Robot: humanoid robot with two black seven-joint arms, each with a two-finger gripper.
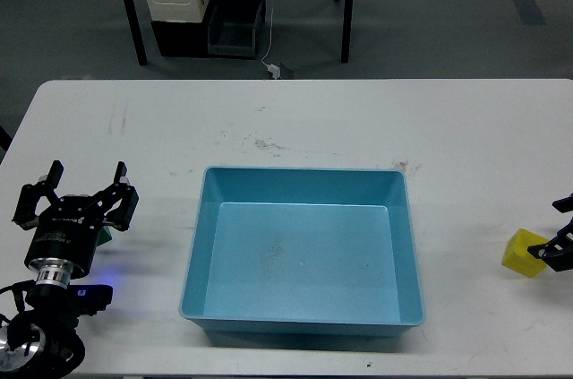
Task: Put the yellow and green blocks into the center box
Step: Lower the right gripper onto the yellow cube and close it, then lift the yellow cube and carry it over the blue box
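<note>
beside yellow block (524, 253), right claw (560, 231); tray (407, 218) apart.

light-blue tray (407, 245), yellow block (522, 252), white table (358, 119)

Landmark: light-blue tray (303, 323), mid-table, nothing in it, open from above.
Behind the tray: bare white table (304, 119), wide and free.
Left of the tray: left gripper (81, 195), fingers spread, over a green block (106, 236) mostly hidden beneath it; a bare strip lies between.
Right of the tray: open tabletop, then yellow block (523, 253) with right gripper (562, 234) against it at the edge.
</note>
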